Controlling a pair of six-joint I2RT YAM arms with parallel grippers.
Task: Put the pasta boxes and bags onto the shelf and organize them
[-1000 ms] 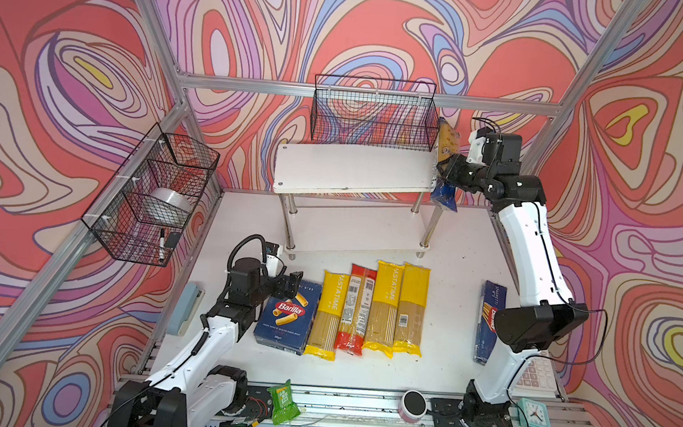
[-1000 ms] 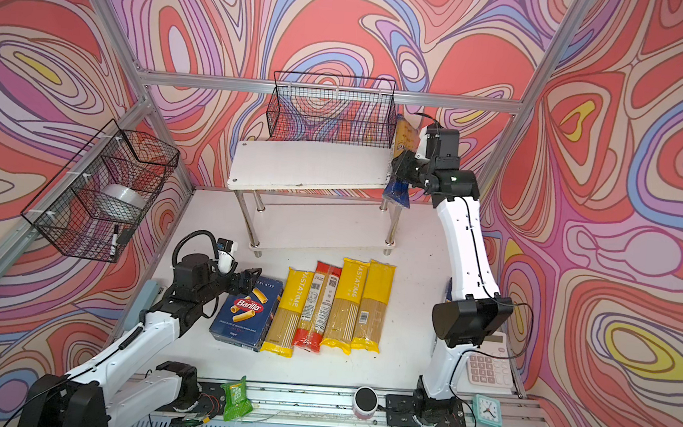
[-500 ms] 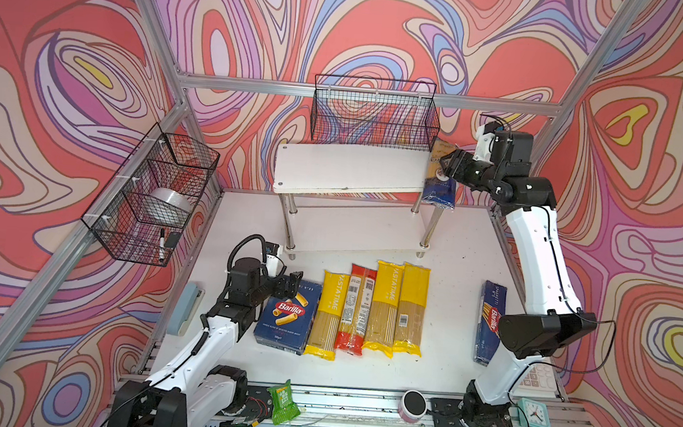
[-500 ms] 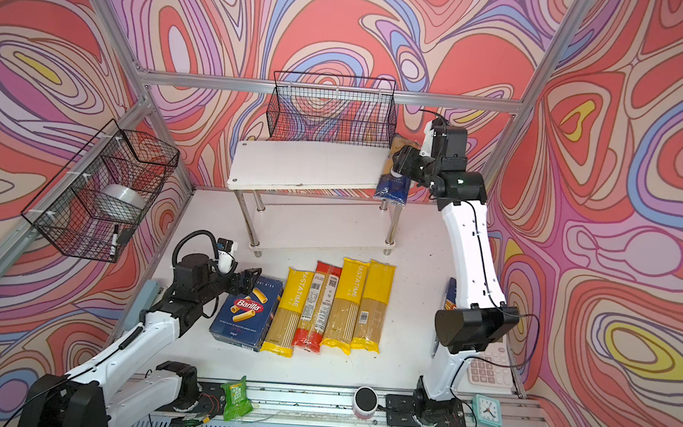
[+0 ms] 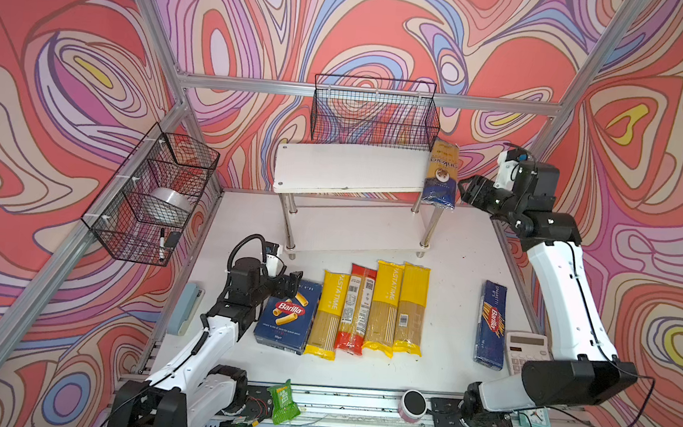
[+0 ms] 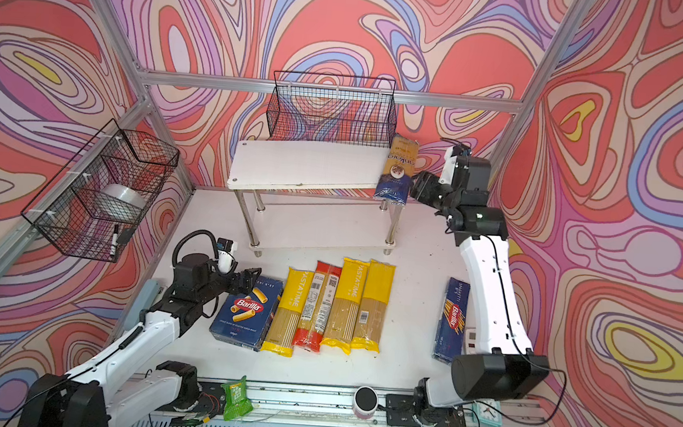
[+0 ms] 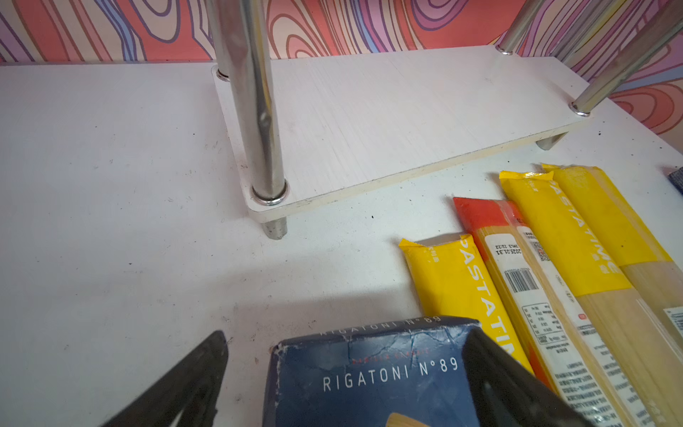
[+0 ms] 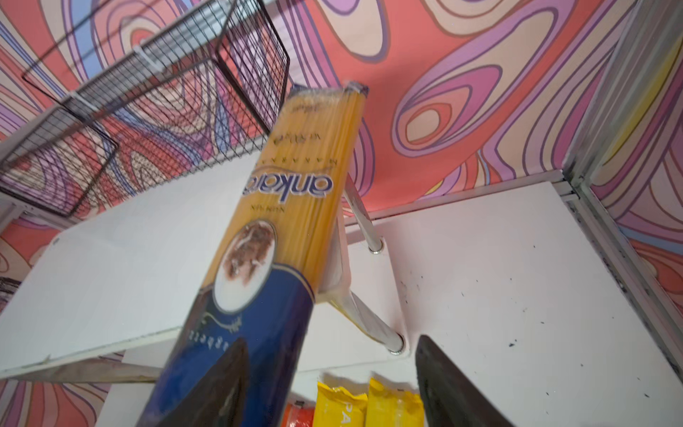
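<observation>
Right wrist view: right hand (image 8: 330,338) unclenched beside blue bag (image 8: 295,192) lying atop shelf (image 8: 111,266).

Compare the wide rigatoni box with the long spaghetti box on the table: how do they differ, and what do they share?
The rigatoni box is wide; the spaghetti box is long and narrow. The rigatoni box lies on the left beside a yellow bag; the spaghetti box lies apart on the right, next to a calculator. Both are dark blue with a red Barilla logo and lie flat on the table.
</observation>
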